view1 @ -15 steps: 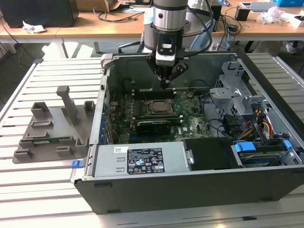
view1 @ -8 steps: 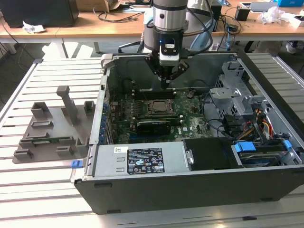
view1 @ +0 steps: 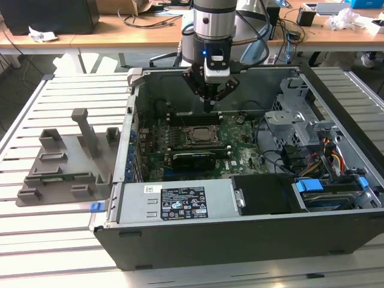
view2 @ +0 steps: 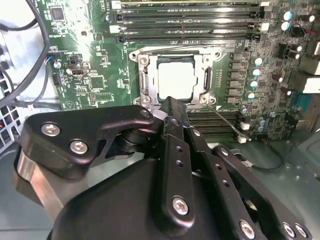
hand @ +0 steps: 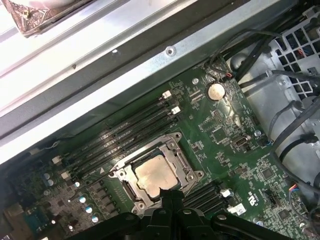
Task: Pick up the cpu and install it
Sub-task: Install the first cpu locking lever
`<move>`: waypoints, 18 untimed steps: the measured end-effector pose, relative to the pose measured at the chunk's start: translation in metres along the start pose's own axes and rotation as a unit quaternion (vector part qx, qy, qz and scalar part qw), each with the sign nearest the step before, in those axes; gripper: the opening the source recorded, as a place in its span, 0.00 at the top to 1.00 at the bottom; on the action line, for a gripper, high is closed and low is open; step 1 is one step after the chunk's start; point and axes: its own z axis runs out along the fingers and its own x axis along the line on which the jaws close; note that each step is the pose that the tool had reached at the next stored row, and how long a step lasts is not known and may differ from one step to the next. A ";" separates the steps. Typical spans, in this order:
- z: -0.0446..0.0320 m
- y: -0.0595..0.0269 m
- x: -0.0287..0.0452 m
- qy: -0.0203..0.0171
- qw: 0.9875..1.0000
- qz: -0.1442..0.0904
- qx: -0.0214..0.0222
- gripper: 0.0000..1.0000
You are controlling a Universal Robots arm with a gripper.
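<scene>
1. The cpu (view2: 177, 80) lies flat in the socket (view2: 141, 85) on the motherboard (view2: 95, 75), inside the open computer case (view1: 252, 234). Its dull silver top faces up and looks level with the metal frame around it.
2. The gripper (view2: 170, 104) hangs over the board close to the socket's edge, fingers pressed together with nothing between them. In both wrist views its tip sits just beside the chip, and I cannot tell whether it touches the frame.
3. Judged from how things lie, the pick-up and placement are done and the work is in the install step — the chip is seated rather than carried.
4. Whether the frame is clamped down is unclear. A thin wire lever (view2: 220, 116) runs along one side of the socket, and its latched or free state cannot be read.
5. Any further move calls for a light, straight touch — the chip must not be tilted in its seat, and the memory slots (view2: 190, 22) and small parts crowd close around the socket.
</scene>
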 end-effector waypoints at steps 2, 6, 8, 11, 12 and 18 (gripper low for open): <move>0.0000 0.0000 0.0000 0.000 1.000 -0.009 0.000 0.89; 0.0000 0.0000 0.0000 -0.001 1.000 -0.028 -0.001 0.89; 0.0000 0.0000 0.0000 -0.001 0.999 -0.037 -0.001 0.89; 0.0000 0.0000 0.0000 -0.002 0.999 -0.052 -0.001 0.89; 0.0000 0.0000 0.0000 -0.002 0.998 -0.056 -0.001 0.89; 0.0000 0.0000 0.0000 -0.004 0.996 -0.089 -0.002 0.89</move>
